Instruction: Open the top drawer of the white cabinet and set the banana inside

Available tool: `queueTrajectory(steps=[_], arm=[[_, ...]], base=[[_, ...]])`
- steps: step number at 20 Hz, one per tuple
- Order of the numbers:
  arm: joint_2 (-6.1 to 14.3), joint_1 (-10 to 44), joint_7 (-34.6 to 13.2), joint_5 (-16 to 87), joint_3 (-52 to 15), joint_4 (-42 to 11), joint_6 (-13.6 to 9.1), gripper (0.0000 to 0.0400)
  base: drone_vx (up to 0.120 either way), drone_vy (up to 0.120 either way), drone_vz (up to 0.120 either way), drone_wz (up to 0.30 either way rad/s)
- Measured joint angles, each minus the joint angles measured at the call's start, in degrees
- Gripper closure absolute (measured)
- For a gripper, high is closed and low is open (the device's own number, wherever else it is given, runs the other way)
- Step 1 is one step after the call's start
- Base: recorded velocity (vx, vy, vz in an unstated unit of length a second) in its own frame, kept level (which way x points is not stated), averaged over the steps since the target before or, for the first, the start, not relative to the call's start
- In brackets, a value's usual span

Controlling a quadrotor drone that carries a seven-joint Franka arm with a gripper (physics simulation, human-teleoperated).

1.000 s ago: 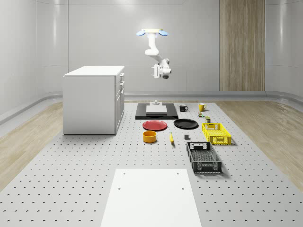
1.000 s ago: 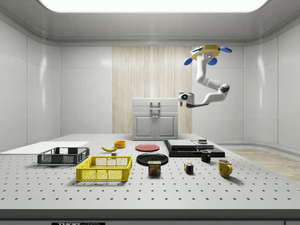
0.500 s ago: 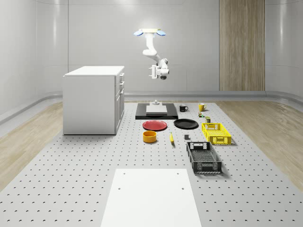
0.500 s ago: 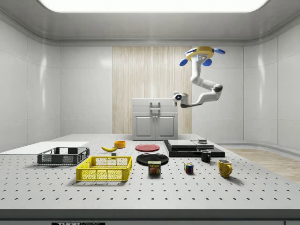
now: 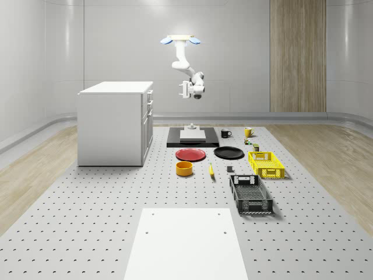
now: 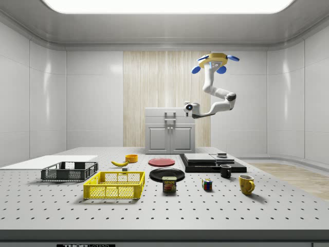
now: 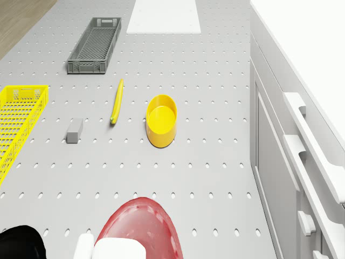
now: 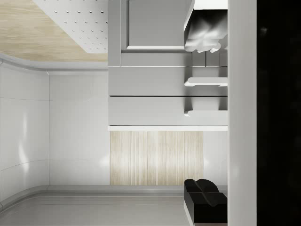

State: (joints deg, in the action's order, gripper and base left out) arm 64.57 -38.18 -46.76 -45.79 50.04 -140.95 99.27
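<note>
Hovering in front of the white cabinet (image 5: 115, 122), gripper (image 5: 185, 89) near its top drawer (image 6: 170, 114), jaw state unreadable, banana (image 7: 117, 101) on the table beyond; we are still clear of the handle.

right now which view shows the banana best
The drone view: the banana lies full length, unobstructed, on the table between the yellow bowl and a small grey block. In the whole-scene view it is a thin foreshortened sliver; in the side view, small and distant.
</note>
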Motion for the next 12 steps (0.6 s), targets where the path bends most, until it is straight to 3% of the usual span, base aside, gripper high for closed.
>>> queueTrajectory(steps=[8,12], arm=[[0.9,-0.8,-0.6,0.7,0.2,-0.1,0.7,0.0],[1.2,-1.1,-0.9,1.0,0.3,-0.2,1.0,0.0]], base=[[0.12,-0.12,0.0,0.0],[0.12,0.0,0.0,0.0]])
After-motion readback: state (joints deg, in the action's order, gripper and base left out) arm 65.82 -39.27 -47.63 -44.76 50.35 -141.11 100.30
